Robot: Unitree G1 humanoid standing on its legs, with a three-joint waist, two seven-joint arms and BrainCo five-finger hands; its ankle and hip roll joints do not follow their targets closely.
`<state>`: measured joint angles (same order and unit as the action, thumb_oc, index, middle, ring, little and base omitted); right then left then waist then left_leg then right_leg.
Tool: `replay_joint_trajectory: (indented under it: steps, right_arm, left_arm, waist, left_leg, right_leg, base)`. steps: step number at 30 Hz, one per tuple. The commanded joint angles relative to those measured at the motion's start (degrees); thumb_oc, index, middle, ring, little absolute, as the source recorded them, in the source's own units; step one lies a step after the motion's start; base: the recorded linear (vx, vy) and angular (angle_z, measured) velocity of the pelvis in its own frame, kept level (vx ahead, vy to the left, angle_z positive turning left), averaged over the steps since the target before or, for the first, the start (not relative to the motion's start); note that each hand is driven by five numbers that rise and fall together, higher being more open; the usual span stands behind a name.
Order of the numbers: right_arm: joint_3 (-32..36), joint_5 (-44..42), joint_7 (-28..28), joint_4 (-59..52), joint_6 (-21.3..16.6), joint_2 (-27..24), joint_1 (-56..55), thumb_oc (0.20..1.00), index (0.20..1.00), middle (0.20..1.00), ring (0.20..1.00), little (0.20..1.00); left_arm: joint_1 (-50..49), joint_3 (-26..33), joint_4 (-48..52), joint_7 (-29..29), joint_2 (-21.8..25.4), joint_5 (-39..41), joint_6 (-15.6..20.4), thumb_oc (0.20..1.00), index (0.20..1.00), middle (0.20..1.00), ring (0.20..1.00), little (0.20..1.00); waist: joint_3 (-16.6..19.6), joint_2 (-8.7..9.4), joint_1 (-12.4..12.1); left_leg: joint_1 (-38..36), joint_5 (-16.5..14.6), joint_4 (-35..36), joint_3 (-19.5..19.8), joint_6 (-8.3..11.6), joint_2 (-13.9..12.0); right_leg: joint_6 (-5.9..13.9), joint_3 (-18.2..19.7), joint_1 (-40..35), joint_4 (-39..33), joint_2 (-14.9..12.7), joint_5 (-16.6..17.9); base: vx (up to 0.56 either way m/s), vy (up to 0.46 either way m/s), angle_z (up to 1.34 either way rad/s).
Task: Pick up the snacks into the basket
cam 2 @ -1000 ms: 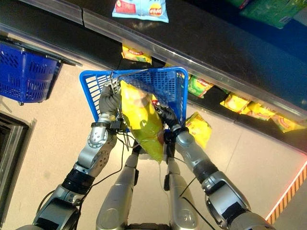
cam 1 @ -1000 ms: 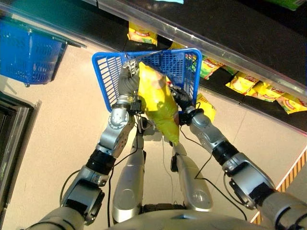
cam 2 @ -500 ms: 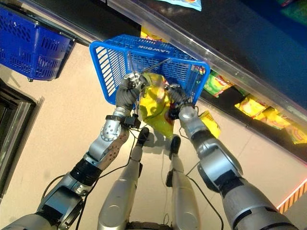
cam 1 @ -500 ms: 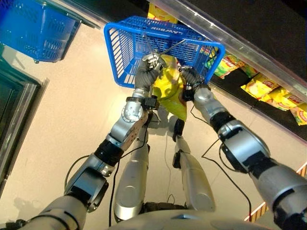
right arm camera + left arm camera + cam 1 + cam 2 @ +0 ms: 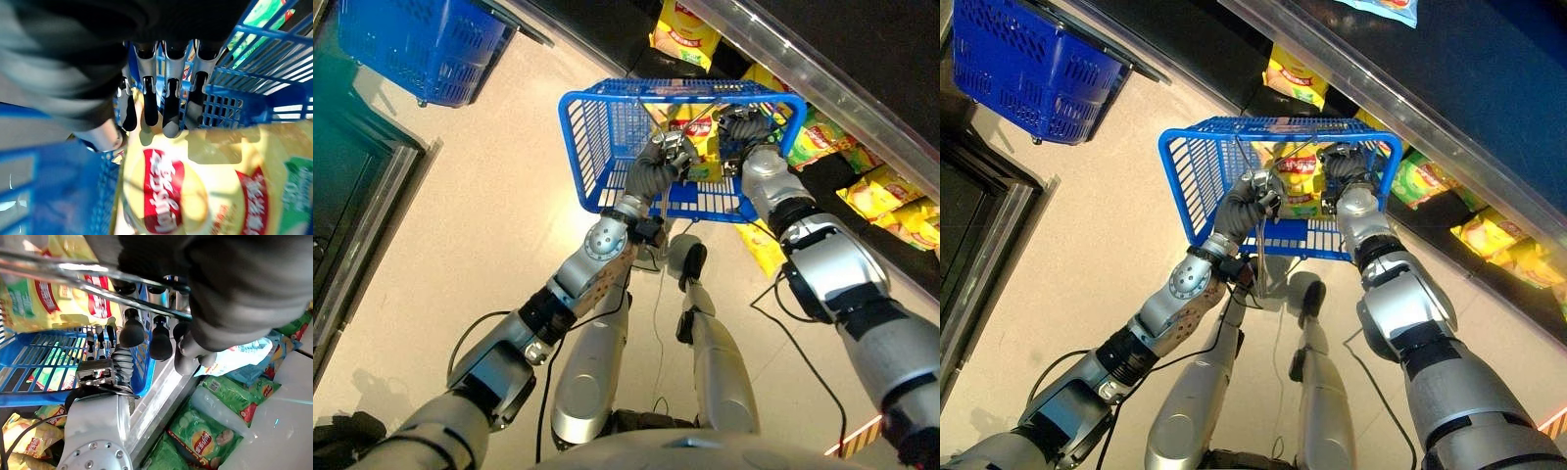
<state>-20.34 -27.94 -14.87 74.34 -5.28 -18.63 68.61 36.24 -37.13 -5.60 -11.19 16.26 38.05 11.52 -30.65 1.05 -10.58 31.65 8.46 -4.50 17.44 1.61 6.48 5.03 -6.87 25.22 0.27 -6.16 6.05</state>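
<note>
A blue mesh basket (image 5: 607, 147) hangs in front of me, and my left hand (image 5: 656, 171) is shut on its metal handle (image 5: 98, 271). A yellow snack bag (image 5: 700, 137) with a red label lies inside the basket (image 5: 1200, 176). My right hand (image 5: 744, 127) reaches into the basket over the right rim, just above the bag (image 5: 195, 186). Its fingers (image 5: 146, 110) are straight and hold nothing. The left hand's fingers (image 5: 161, 340) curl round the handle bars.
A second blue basket (image 5: 421, 44) stands at the upper left by a dark cabinet (image 5: 352, 186). A low shelf (image 5: 862, 108) runs along the right with yellow bags (image 5: 891, 196) and green bags (image 5: 205, 440). One yellow bag (image 5: 766, 245) lies beside the basket.
The yellow bag has gone from between my hands at the basket's rim down into the basket. My right hand has let go of it. The camera has shifted.
</note>
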Motion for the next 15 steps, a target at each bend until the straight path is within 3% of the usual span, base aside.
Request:
replay_joint_trajectory:
  steps: [1, 4, 5, 13, 15]
  right_arm:
    - [-0.29, -3.59, -1.33, -1.77, -1.98, -3.14, 4.18, 0.2, 0.2, 0.2, 0.2, 0.2]
    - [-0.38, -4.16, -1.32, -1.66, -1.91, -2.86, 4.35, 0.2, 0.2, 0.2, 0.2, 0.2]
    - [-0.56, -4.13, -1.21, -1.39, -1.85, -2.62, 4.38, 1.0, 1.0, 1.0, 1.0, 1.0]
    - [-3.3, -0.43, -0.21, -4.03, -1.02, -0.08, -1.07, 1.0, 1.0, 1.0, 1.0, 1.0]
    - [-4.73, 2.9, 0.01, -10.13, -0.87, 1.26, -7.93, 1.0, 1.0, 1.0, 1.0, 1.0]
  left_arm:
    - [4.92, 1.39, 13.52, 3.2, -4.07, -0.85, 4.34, 0.2, 0.2, 0.2, 0.2, 0.2]
    - [4.82, 1.33, 13.4, 3.11, -4.09, -0.77, 4.1, 0.2, 0.2, 0.2, 0.2, 0.2]
    - [4.73, 1.36, 13.37, 3.12, -4.04, -0.74, 4.13, 0.2, 0.2, 0.2, 0.2, 0.2]
    - [2.51, 3.88, 11.8, 2.33, -2.74, -1.85, 4.11, 0.2, 0.2, 0.2, 0.2, 0.2]
    - [-1.03, 6.88, 10.59, 1.78, -1.34, -2.32, 3.8, 0.2, 0.2, 0.2, 0.2, 0.2]
  waist:
    - [0.86, -3.86, -0.39]
    - [0.86, -3.76, -0.3]
    - [0.86, -3.73, -0.25]
    - [1.64, -1.75, 0.87]
    - [2.96, -0.22, 2.05]
  left_leg:
    - [-2.31, -6.57, -2.81, -2.61, 0.11, 1.76]
    - [-2.56, -6.6, -2.74, -2.59, 0.05, 1.74]
    - [-2.64, -6.61, -2.73, -2.63, 0.04, 1.71]
    - [-5.06, -6.88, -2.59, -3.02, 0.02, 1.35]
    - [-6.54, -7.24, -2.31, -3.53, -0.05, 0.91]
  right_leg:
    - [3.07, 1.37, -0.55, 2.88, -2.54, -3.06]
    - [3.01, 1.58, -0.7, 2.81, -2.56, -3.08]
    - [2.99, 1.65, -0.78, 2.78, -2.53, -3.08]
    - [3.23, 2.75, -3.51, 1.42, -2.4, -2.57]
    - [3.46, 3.2, -4.89, 0.61, -2.45, -2.17]
  base:
    - [0.0, 0.0, 0.0]
    - [0.0, 0.0, 0.0]
    - [0.0, 0.0, 0.0]
    - [0.02, 0.014, -0.01]
    - [0.06, 0.052, -0.03]
